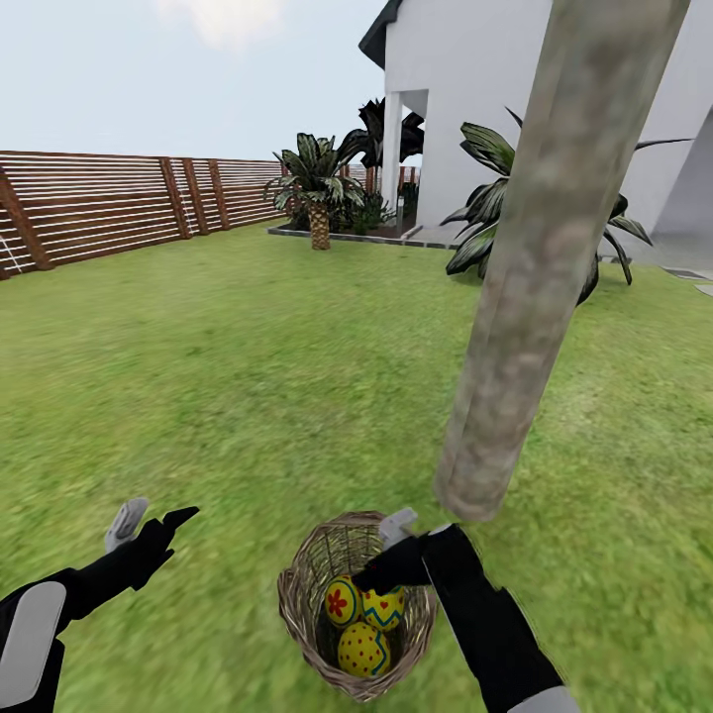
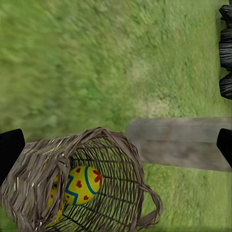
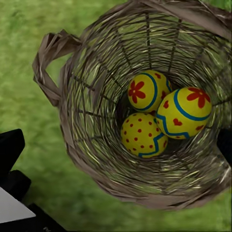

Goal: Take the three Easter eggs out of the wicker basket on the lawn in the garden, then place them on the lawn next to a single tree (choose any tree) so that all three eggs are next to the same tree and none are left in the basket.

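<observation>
While hovering released over the wicker basket (image 1: 297,594): right pincer (image 1: 396,545).
Could snag the weave, tipping three Easter eggs (image 3: 159,113) out.

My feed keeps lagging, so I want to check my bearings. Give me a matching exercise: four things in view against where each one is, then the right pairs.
Things:
1. three Easter eggs
2. right gripper
3. left gripper
4. tree trunk

Places:
A. over bare lawn, off to the basket's left
B. rising from the grass just behind the basket
C. at the wicker basket's far rim, above the eggs
D. together on the basket's bottom

Pairs: 1-D, 2-C, 3-A, 4-B
</observation>
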`<state>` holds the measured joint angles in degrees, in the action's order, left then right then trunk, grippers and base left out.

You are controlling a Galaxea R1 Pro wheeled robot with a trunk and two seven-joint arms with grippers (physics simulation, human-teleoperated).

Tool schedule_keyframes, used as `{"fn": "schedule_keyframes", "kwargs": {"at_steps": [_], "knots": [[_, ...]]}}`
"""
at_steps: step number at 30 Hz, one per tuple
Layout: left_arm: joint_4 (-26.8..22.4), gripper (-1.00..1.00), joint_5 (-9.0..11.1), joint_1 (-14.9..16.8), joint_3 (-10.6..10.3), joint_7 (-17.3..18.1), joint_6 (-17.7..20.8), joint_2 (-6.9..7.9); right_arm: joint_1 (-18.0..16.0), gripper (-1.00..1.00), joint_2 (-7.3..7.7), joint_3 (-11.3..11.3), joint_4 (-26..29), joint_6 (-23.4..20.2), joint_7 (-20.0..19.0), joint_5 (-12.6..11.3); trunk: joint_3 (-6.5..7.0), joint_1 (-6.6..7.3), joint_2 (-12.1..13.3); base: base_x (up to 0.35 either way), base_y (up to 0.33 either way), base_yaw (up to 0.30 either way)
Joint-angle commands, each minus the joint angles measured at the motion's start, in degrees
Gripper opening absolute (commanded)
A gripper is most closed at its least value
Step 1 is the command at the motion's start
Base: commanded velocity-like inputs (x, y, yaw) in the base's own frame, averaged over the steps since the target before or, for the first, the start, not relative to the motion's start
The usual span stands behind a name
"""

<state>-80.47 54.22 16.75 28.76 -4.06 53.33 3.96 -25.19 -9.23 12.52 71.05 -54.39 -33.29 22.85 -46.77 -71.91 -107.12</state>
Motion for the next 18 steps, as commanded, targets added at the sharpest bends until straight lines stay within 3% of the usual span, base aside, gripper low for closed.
{"fn": "schedule_keyframes", "kwargs": {"at_steps": [1, 4, 8, 13, 18], "knots": [[-0.04, 1.00, 0.54, 0.04, 0.06, -0.43, 0.30, 0.00, -0.04, 1.00, -0.19, 1.11, 0.09, -0.17, 1.68, 0.50, -0.05, 0.01, -0.02, 0.000, 0.000, 0.000], [-0.04, 1.00, 0.54, 0.04, 0.06, -0.43, 0.40, 0.05, -0.09, 1.00, -0.69, 3.24, 0.13, -0.19, 6.33, 0.25, -0.05, 0.01, -0.02, 0.000, 0.000, 0.000], [-0.04, 1.00, 0.54, 0.04, 0.06, -0.43, 0.47, 0.08, -0.19, 1.00, -0.77, 3.81, -0.01, -0.19, 9.13, 0.07, -0.05, 0.01, -0.02, 0.000, 0.000, 0.000], [-0.08, 1.00, 0.54, 0.04, 0.06, -0.43, 0.52, 0.08, -0.17, 1.00, -0.77, 4.44, -0.84, -0.08, 17.05, -0.20, -0.05, 0.01, -0.02, 0.000, 0.000, 0.000], [-0.04, 1.00, 0.54, 0.04, -0.01, -0.43, 0.52, 0.09, -0.21, 1.00, -0.77, 6.64, -5.03, 0.78, 19.27, -3.96, -0.05, 0.01, -0.02, 0.000, 0.000, 0.000]]}}
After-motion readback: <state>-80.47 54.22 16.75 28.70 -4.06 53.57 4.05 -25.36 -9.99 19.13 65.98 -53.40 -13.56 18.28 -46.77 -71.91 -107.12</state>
